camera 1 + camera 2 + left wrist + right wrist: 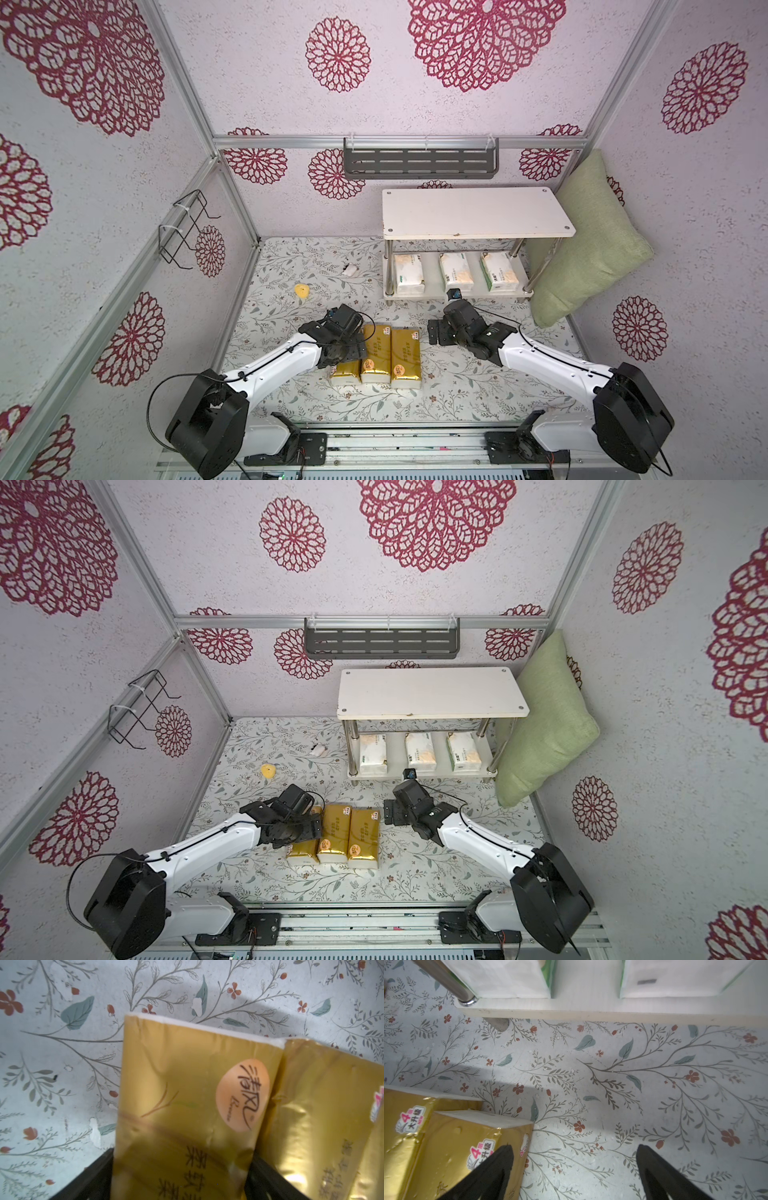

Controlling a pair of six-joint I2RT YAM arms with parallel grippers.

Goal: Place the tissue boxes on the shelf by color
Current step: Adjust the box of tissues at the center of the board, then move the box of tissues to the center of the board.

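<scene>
Three gold tissue boxes lie side by side on the floral table in both top views: left, middle, right. My left gripper sits over the left one. In the left wrist view its black fingers stand on both sides of that gold pack, but the left gripper is open, not shut on it. Three white tissue boxes stand on the lower board of the shelf. My right gripper hangs open over bare table, right of the gold packs.
A green pillow leans against the shelf's right end. On the back wall hangs a grey slotted rack, on the left wall a black wire rack. A small yellow object and a white scrap lie left of the shelf.
</scene>
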